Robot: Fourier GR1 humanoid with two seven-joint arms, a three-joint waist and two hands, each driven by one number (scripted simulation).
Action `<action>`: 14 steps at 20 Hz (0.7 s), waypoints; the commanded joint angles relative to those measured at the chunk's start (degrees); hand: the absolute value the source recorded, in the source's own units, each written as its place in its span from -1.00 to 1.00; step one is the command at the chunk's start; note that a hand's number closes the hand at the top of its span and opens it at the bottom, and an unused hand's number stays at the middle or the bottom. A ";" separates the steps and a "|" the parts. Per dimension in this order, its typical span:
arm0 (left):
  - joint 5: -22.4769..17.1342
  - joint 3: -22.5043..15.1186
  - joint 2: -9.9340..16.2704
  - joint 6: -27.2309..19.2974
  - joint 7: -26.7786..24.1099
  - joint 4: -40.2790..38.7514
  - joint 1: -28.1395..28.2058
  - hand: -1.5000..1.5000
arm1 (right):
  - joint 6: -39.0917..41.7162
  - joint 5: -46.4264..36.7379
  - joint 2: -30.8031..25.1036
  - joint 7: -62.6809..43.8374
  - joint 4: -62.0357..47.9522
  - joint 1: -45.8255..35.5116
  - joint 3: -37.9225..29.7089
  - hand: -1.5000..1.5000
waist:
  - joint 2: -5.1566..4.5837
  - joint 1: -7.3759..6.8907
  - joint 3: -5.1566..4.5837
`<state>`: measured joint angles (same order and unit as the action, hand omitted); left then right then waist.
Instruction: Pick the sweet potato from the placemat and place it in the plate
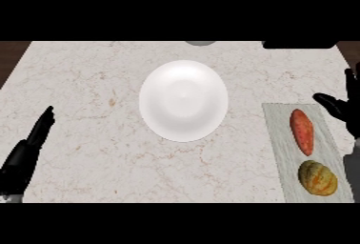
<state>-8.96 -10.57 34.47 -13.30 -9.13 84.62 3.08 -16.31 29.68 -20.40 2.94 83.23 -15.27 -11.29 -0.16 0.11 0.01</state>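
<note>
Beside the sweet potato, right hand open, holding nothing; risk of nudging the neighbouring melon on reaching down.

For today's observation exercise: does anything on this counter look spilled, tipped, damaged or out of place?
Nothing stands out. The white plate sits bare mid-counter; the sweet potato and a round melon-like fruit lie apart on the placemat at the right.

A kitchen. A pale marble counter carries a white plate at centre. At four o'clock, a placemat holds produce.
</note>
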 commanded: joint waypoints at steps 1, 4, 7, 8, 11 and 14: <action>1.09 1.00 -0.49 -1.64 -0.55 -1.88 1.65 0.00 | -8.43 -3.83 1.97 7.55 0.64 3.64 -4.94 -1.00 | 0.23 0.44 -0.02; 1.18 1.77 -2.15 -1.75 -1.04 -4.40 0.52 0.00 | -8.95 -1.23 6.24 10.47 8.60 10.20 -6.94 -1.00 | 0.34 1.12 -0.03; 3.97 1.09 -2.60 -3.38 1.89 0.48 1.58 0.00 | -7.71 -0.77 6.42 8.21 19.76 17.99 -6.88 -1.00 | 0.41 0.52 0.00; 4.87 0.81 -3.93 -3.27 1.74 0.75 1.72 0.00 | -5.71 -1.28 5.35 6.55 21.32 20.18 -6.26 -1.00 | 0.34 0.35 -0.01; 4.50 0.67 -4.77 -2.80 0.86 -0.59 1.37 0.00 | 1.54 0.17 -2.09 -0.08 21.17 21.63 -6.00 -1.00 | 0.31 0.49 -0.03; 4.57 0.99 -4.62 -3.15 0.40 -0.46 2.32 0.00 | 5.13 -3.96 -6.79 -4.47 22.05 27.46 -2.02 -1.00 | 0.32 0.71 -0.07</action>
<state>-5.39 -9.18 30.87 -15.39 -9.26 83.85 5.32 -16.32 27.82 -21.79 3.12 103.00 6.53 -15.66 0.17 0.59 -0.04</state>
